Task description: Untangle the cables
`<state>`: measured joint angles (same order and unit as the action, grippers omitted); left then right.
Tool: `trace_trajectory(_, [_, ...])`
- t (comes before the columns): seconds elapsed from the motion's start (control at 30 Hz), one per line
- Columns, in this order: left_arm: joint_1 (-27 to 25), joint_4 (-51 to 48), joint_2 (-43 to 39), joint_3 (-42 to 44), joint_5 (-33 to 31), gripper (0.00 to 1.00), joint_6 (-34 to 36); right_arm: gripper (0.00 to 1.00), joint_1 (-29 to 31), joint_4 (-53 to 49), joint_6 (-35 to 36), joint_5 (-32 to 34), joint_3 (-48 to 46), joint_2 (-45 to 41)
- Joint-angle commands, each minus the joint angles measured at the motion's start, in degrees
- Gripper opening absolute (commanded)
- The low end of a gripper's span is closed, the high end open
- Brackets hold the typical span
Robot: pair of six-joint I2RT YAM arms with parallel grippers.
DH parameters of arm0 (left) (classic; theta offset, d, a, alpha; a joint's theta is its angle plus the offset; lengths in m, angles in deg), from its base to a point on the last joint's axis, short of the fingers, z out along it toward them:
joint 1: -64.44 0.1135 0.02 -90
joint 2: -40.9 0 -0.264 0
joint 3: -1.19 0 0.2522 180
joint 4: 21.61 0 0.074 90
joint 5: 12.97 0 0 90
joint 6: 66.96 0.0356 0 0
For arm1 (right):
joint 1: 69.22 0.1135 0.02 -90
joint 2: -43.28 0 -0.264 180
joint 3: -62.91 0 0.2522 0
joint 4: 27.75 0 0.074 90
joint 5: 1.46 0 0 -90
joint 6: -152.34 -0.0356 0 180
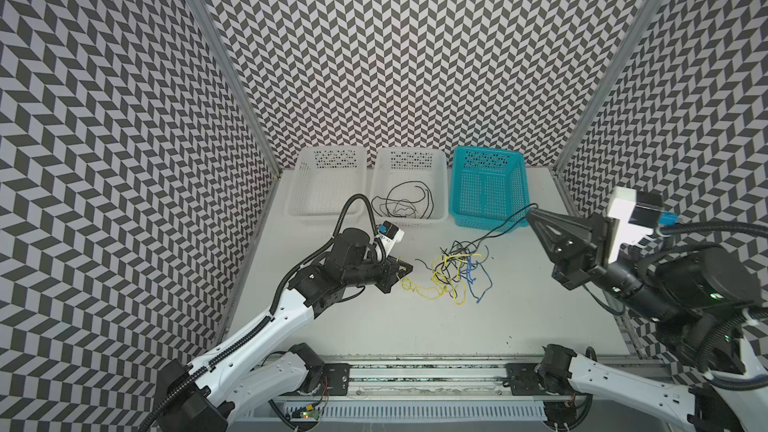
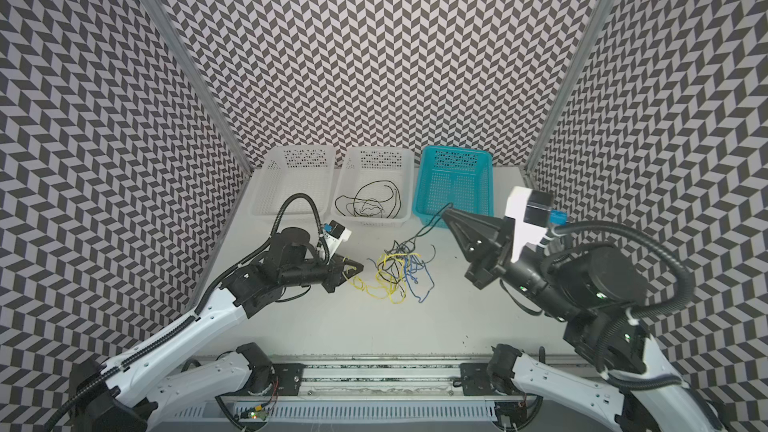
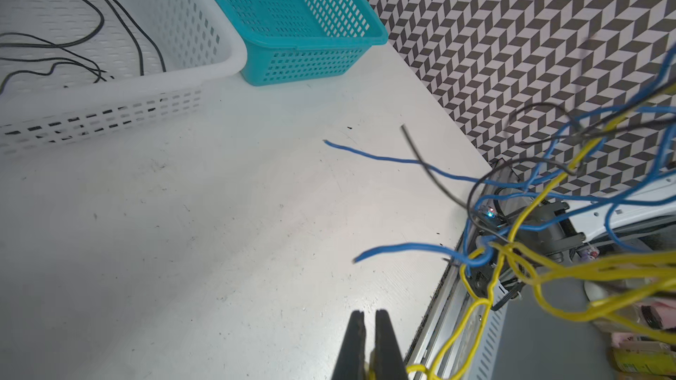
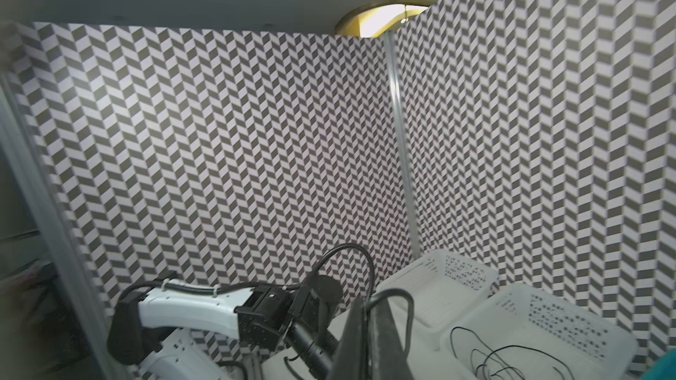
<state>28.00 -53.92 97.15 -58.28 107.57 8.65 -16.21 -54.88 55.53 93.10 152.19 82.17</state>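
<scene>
Pulling one strand out of the knot from two sides is the step in hand, as I judge it. In both top views the tangle of cables point(image 1: 457, 274) lies near the middle of the table point(image 1: 374, 326), with black, yellow and blue strands crossed over one another. The left gripper point(image 1: 406, 270) sits low at the tangle's 9 o'clock, jaws closed on a yellow cable point(image 1: 408, 284); the left wrist view shows that strand pinched between the shut fingers. The right gripper point(image 1: 531, 211) is raised at the tangle's 2 o'clock, jaws closed on a black cable point(image 1: 500, 226) that runs from its tip down into the heap.

The next move, to my mind, is to draw the black cable away toward 2 o'clock while the left gripper anchors the heap. It calls for a slow pull, since such limp strands could drag the whole knot along.

Counted:
- two grippers
- three baskets along 12 o'clock: an outer white basket point(image 1: 332, 157) at 11, a middle white basket point(image 1: 409, 157) and a teal basket point(image 1: 486, 220) at 1
- loose black cables point(image 1: 401, 205) in the middle one, while the other two look empty
- three colours of cable, the strands too crossed to count
</scene>
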Motion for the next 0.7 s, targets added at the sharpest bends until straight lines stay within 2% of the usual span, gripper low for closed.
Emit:
trace_trajectory(0.0, [-0.27,-3.73,0.09,-1.13,-1.07,0.0,1.19,0.0,0.17,3.84,3.6,11.73,0.06,-1.02])
trace_trajectory(0.2, [-0.47,-6.3,-0.06,-2.63,-6.04,0.0,2.08,0.0,0.16,-2.43,3.91,16.61,-0.73,-0.24])
trace_trajectory(0.37, [0.21,-6.77,-2.55,-2.97,-8.56,0.0,2.52,0.0,0.23,-6.18,2.7,26.48,-7.47,-0.35])
trace_trajectory(0.5, [0.3,-6.12,-3.86,-2.69,-6.9,0.0,2.62,0.0,0.16,-6.52,-0.84,26.49,-15.46,-0.91])
trace_trajectory(0.67, [0.26,-5.69,-4.29,-2.81,-3.04,0.0,2.53,0.02,0.16,-5.63,-6.02,21.49,-24.23,-1.12])
